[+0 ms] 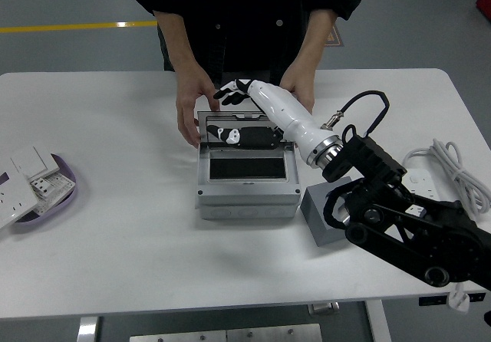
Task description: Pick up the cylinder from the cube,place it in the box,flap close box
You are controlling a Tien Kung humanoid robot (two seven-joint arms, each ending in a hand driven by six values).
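The grey box (247,196) stands mid-table with its clear lid (265,116) upright at the back. My right hand (219,113), white with black fingers, reaches over the box to the lid. Its fingers (232,90) spread past the lid's top edge and the thumb sits in front of the lid; it holds nothing. The box's inside (247,167) looks dark and no cylinder shows there. The grey cube (326,213) sits right of the box, partly behind my arm. A person's hands (190,108) steady the box on both sides of the lid.
A purple dish (63,182) with white switch plates lies at the left edge. A white power strip (420,192) with a coiled cable lies at the right. The person stands close behind the box.
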